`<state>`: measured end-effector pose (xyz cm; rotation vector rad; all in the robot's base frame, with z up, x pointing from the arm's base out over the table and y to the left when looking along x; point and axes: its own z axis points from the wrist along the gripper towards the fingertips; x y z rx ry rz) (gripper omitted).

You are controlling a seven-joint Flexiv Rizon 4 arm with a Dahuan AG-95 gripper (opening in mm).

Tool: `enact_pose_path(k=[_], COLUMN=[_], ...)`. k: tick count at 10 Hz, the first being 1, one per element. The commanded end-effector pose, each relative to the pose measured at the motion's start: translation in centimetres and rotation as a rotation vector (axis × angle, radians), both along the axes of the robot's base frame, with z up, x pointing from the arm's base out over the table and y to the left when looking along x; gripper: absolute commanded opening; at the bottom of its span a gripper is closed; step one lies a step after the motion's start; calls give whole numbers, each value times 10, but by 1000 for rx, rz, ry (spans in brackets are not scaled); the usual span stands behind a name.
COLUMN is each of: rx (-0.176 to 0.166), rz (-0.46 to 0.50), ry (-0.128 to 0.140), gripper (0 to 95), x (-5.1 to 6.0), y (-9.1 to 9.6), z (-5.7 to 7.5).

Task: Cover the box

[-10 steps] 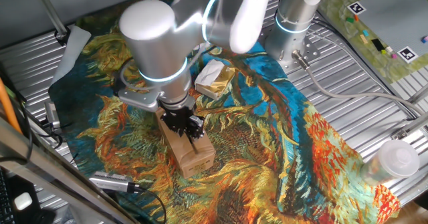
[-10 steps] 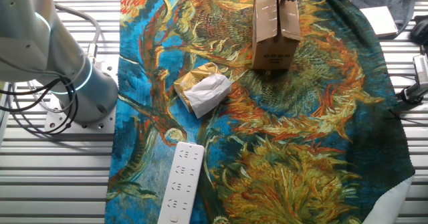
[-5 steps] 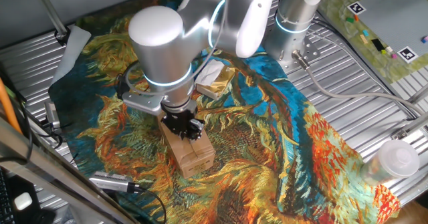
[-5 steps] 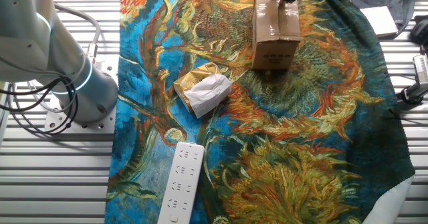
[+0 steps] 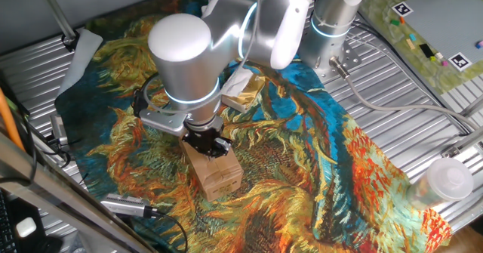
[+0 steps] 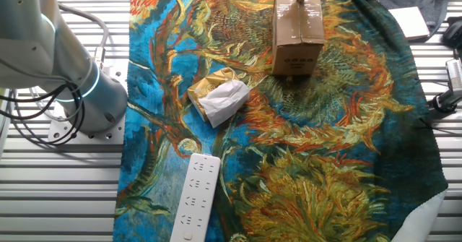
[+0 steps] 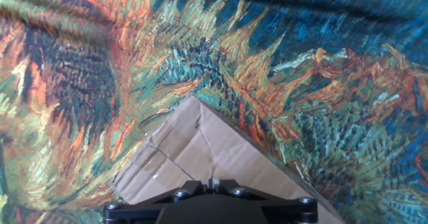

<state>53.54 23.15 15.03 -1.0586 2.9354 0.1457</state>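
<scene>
Gripper [image 5: 209, 142] is right down on top of the box [image 5: 215, 170], black fingers pressed against the upper face near its far end. From the hand view only the gripper's base shows at the bottom edge, so whether the jaws are wide or narrow I cannot tell; nothing seems to be held between them.

Box sits on the painted cloth [image 5: 302, 155], about mid-table in one fixed view and near the top edge in the other [image 6: 297, 32], with the white-and-yellow packet [image 6: 219, 97] well apart from it. The top looks nearly flat now: flaps [image 7: 200, 158] down, a seam running across the cardboard in the hand view.

How will it handle? Plain thin cardboard, likely light and probably empty, so it could skid on the cloth or tip if pushed from the side. Flaps are stiff along their creases but springy; they may lift again once pressure comes off. Best contact, I'd say, is straight down on the flap near the middle seam, not at a corner, where the card would buckle. A gentle press will do; a hard one risks caving the top in.
</scene>
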Motion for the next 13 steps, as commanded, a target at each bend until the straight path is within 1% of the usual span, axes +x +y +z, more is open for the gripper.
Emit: enact_pose_path(k=[1,4,13], rx=[-45,-49,-57], rz=[-75,-121,-141], ry=[6,10,12], gripper=[0,0,0], x=[1,1,1], y=[0,0,0], z=[-1,-1,-1])
